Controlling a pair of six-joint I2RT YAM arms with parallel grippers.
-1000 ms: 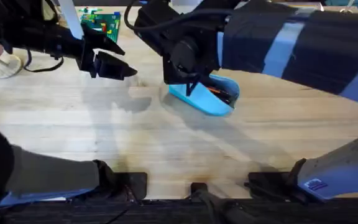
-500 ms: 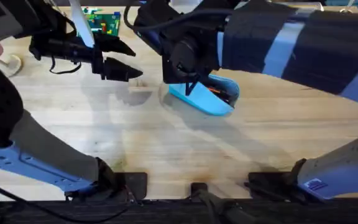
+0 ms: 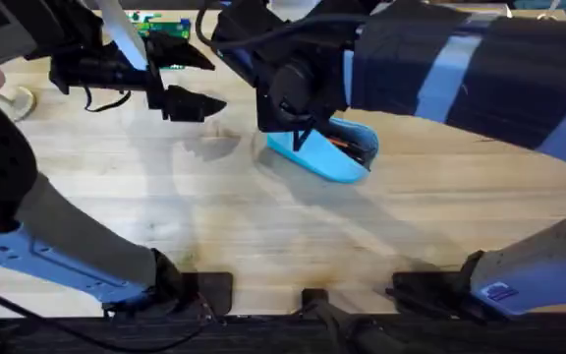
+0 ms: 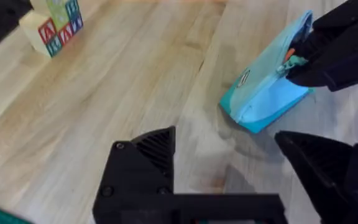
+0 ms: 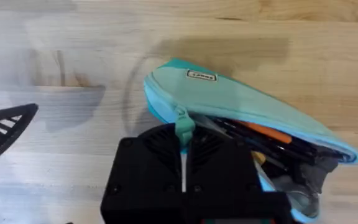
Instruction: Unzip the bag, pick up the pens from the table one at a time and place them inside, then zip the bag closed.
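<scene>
**Left claw shifts; bag not yet zipped**

Left claw, released and empty, has edged toward the tabletop's far edge since a second ago. Right claw stays clenched on the zipper pull. Bag sits mid-tabletop, far side, open, pens inside. Zipping remains.
</scene>
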